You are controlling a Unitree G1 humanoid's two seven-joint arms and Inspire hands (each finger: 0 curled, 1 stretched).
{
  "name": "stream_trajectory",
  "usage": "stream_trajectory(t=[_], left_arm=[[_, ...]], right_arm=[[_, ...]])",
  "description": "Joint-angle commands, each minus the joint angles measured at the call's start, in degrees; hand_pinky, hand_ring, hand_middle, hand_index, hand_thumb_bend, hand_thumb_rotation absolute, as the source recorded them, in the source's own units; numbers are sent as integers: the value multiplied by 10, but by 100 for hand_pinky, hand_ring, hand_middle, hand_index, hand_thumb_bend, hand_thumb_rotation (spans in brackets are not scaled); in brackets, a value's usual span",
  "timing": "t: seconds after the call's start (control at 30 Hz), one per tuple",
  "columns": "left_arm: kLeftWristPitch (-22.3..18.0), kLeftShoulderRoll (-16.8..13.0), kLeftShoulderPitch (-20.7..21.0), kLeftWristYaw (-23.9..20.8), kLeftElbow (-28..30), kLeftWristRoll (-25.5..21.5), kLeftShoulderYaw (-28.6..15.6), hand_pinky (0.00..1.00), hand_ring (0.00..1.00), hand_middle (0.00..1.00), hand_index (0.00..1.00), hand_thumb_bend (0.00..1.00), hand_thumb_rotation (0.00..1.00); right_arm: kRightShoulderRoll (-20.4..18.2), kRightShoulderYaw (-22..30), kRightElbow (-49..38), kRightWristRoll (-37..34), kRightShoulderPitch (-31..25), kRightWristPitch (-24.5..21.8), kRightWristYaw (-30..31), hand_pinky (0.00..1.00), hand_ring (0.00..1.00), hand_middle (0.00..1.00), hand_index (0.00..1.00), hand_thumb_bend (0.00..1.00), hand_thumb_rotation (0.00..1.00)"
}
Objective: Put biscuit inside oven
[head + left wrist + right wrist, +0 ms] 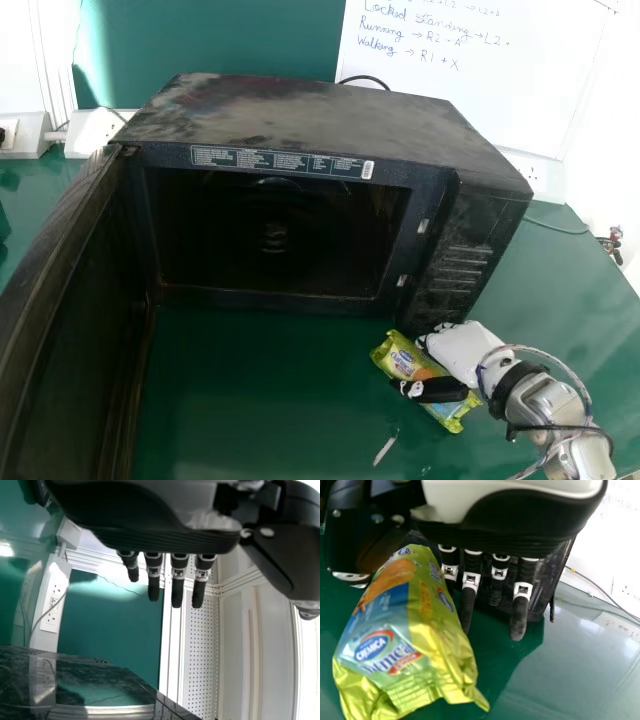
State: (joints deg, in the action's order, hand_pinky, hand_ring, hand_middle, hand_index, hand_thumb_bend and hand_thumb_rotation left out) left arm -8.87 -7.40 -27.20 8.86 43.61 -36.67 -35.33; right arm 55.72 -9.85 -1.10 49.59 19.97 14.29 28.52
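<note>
Biscuit packet (405,362) is the thing at issue, and it is staying outside the oven, near its front corner on the right; the green desk (560,300) is spreading beneath everything. On the desk, the black oven (310,120) is facing the head view, its door (60,300) standing wide open on the left, leaving the dark inside exposed. Behind it, a whiteboard (480,80) with handwriting is rising on the right. Next in size come the hands. The right hand (465,350) is reaching in from the right side of the head view, fingers (520,605) hanging nearly straight and a little apart, thumb lying across the yellow-green packet, so that the packet is sitting between thumb and fingers. Whether they are squeezing it firmly, or whether it is touching the desk, I cannot tell. The left hand (145,510) is showing in its wrist view, with fingers (177,592) extending straight, slightly spread and holding nothing. Smallest of all, a pale mark (385,450) is showing on the desk near the packet, toward the head view's lower edge.
</note>
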Motion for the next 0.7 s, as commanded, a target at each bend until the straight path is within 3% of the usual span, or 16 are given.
stream_trajectory(t=[0.0, 0.13, 0.17, 0.23, 0.37, 0.4, 0.63, 0.67], left_arm=[[-7, -1, -7, 0, 5, -1, -5, 97, 92, 90, 88, 94, 91], [-6, -2, -9, -1, 6, 0, -5, 97, 92, 91, 88, 94, 91], [-7, -3, -9, 0, 6, 0, -5, 97, 92, 91, 88, 94, 91], [-7, -5, -8, 2, 4, -3, -6, 97, 92, 91, 88, 94, 91], [-6, -4, -9, 1, 5, -2, -5, 97, 92, 91, 88, 94, 91], [-5, -3, -9, 0, 7, -1, -5, 97, 92, 91, 88, 94, 91], [-8, -3, -10, 3, 5, -3, -5, 97, 92, 91, 89, 94, 92], [-8, -3, -10, 3, 6, -3, -5, 97, 92, 91, 89, 94, 92]], right_arm=[[6, -10, 11, 6, -9, -3, 14, 38, 50, 61, 72, 79, 1], [1, -5, 18, 0, -13, -2, -4, 32, 44, 58, 69, 73, 0], [-2, -3, 17, -3, -15, -7, -5, 30, 42, 52, 68, 63, 0], [-5, -3, 16, -1, -15, -14, -8, 26, 39, 50, 66, 58, 0], [-18, 1, 10, -8, -20, -40, -9, 15, 26, 46, 52, 54, 0], [-20, 2, 9, -11, -20, -44, -7, 14, 24, 42, 51, 53, 0], [-27, -2, 9, -30, -20, -56, -4, 12, 20, 47, 48, 53, 0], [-26, -4, 8, -29, -19, -55, -5, 12, 20, 42, 49, 53, 0]])
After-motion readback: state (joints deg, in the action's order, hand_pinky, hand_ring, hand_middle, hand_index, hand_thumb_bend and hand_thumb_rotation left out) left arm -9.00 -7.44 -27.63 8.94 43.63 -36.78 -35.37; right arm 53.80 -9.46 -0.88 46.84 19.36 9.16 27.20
